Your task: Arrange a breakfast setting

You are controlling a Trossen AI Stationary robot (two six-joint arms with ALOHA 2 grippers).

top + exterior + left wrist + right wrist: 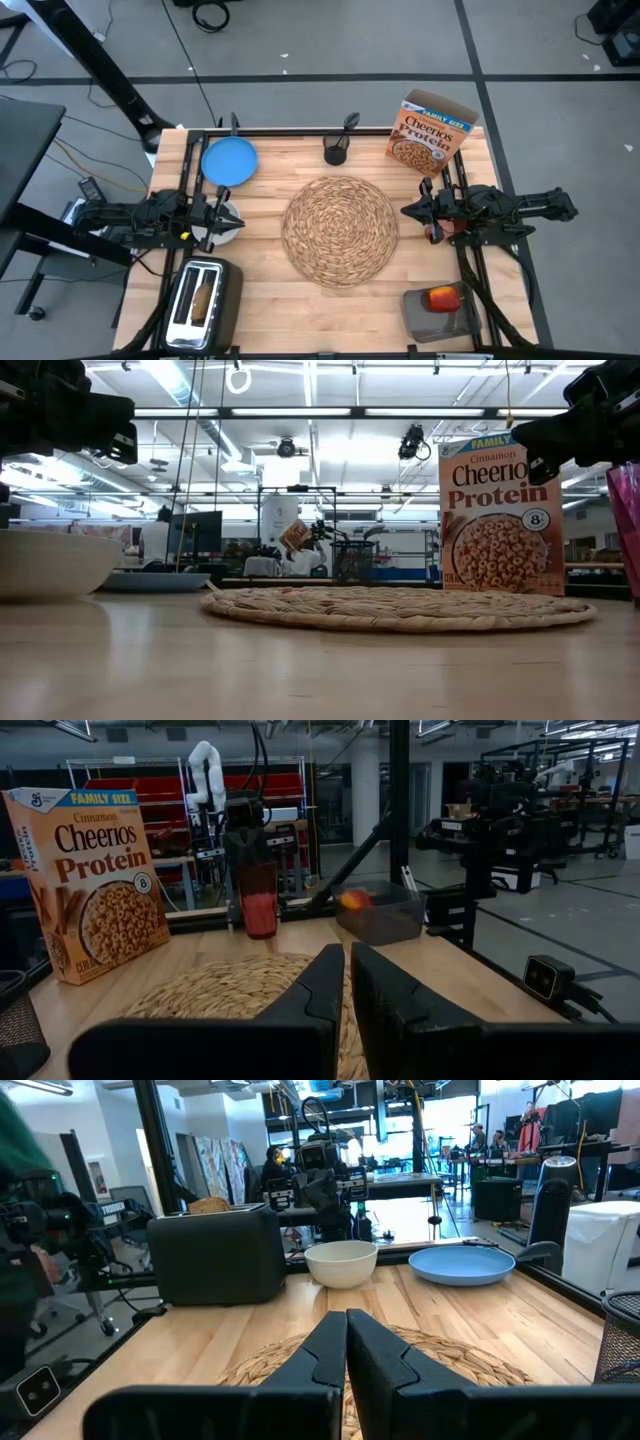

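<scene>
status: the setting is judged to be at its start. the round woven straw placemat [341, 231] lies flat at the centre of the bench [270, 300] and nothing rests on it.

items not yet placed:
- blue plate [229, 161]: far left part of the bench, well apart from the placemat.
- white bowl [341, 1264]: left of the placemat, under the left arm.
- toast slice [203, 299]: standing in a slot of the silver toaster [203, 302], near left corner.
- red-yellow apple [442, 297]: in a grey tray [440, 313], near right corner.
- red cup [259, 902]: right of the placemat, under the right arm.
- orange cheerios box [431, 133]: upright at the far right corner.
- metal spoon: standing in the black mesh holder at the far edge, behind the placemat.

claw state: the left claw [229, 222] hangs above the bowl with fingers pressed together on nothing. the right claw [411, 211] hangs just beside the placemat's right edge, also pressed together and empty.

materials: the placemat is coarse coiled straw, thin, with a ribbed spiral surface. the plate is smooth, shallow and matte. the bowl is smooth, rounded and glossy. the box is printed cardboard, its top flaps open. the cup is translucent red plastic, tall and narrow. the bench is pale planked wood.
</scene>
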